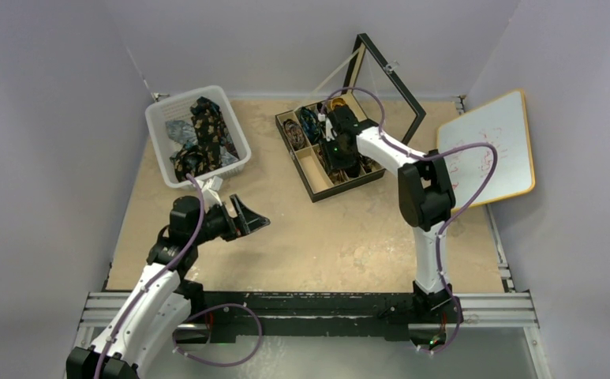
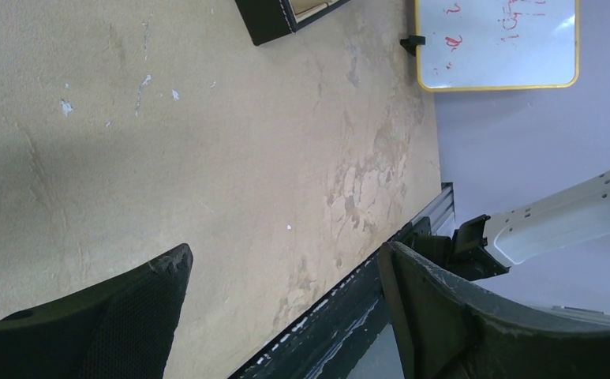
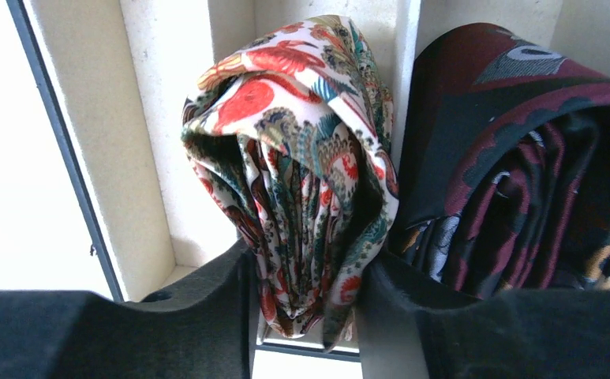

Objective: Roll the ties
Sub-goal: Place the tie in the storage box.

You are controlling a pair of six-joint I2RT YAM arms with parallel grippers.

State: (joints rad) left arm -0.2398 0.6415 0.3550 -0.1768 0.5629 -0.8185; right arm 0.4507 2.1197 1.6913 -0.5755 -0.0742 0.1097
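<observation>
The left gripper (image 2: pixel 284 251) is hovering over the table (image 2: pixel 207 158), its fingers spread wide and holding nothing. Loose ties (image 1: pixel 203 130) are lying in the white basket (image 1: pixel 157 118) — the right gripper (image 3: pixel 305 278) is pinching a rolled floral tie (image 3: pixel 301 142) in a compartment of the box (image 3: pixel 147 158), beside a dark red roll (image 3: pixel 507 158).

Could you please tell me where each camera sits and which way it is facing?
Top external: above and behind the arms, looking down on the table, basket and divided box; left arm and right arm show.
Left wrist: on the left arm, looking across bare tabletop toward the whiteboard; the open left claw and part of the right arm show.
Right wrist: on the right arm, looking into the box at a rolled floral tie between the right claw fingers.
Shared: top and left wrist both show whiteboard and box.
</observation>
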